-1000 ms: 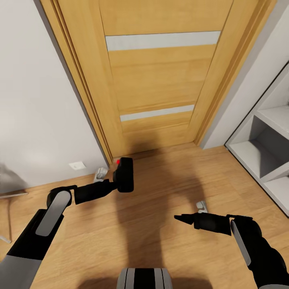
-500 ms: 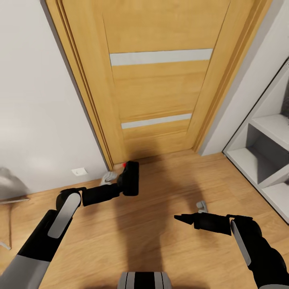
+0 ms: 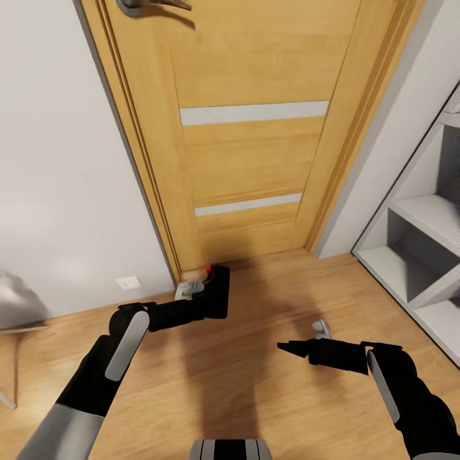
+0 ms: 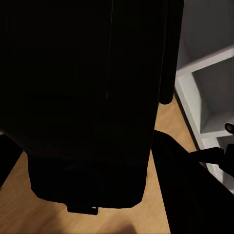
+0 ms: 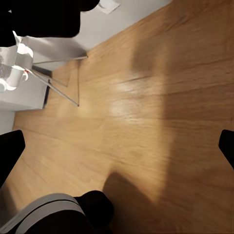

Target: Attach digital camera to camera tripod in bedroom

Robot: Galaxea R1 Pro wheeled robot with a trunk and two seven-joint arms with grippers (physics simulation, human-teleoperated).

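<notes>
Camera [image 3: 216,292] sits at the tip of my left gripper [image 3: 206,300], pinched there above the plank floor [image 3: 255,383] just short of the door [image 3: 255,160], at about 11 o'clock from my base; its red button [image 3: 208,269] points to 12. It is a boxy matte-black body, and in the left wrist view its dark flat side [image 4: 83,97] blocks most of the sight. Oak door with two pale bands stands at 12, smooth grey wall [image 3: 57,191] at 10, white cube shelf [image 3: 421,255] at 2. My right gripper [image 3: 291,348] hovers at about 1 to 2 with its fingertips [image 5: 9,146] spread wide, empty.
</notes>
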